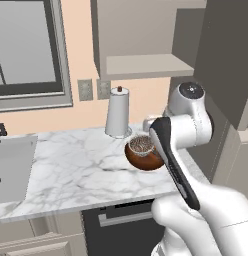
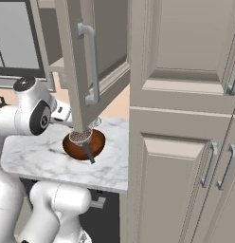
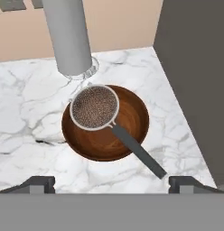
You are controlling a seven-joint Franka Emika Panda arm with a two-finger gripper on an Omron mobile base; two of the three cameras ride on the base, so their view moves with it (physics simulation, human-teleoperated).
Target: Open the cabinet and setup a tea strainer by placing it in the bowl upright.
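Base cams behind me, left and right, both looking forward-down at bowl (image 1: 144, 156) on counter (image 1: 86, 170); my hand cam close above, facing down.

My arm and the open door block the bowl
My forearm covers the bowl's (image 1: 141, 161) right side; the cabinet door (image 2: 76, 71) hides its far rim, the paper towel roll (image 3: 66, 36) cut off at top

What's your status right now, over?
Gripper open, empty, above the bowl. Tea strainer sits in bowl, handle over rim. Cabinet door open. Paper towel roll beside bowl.
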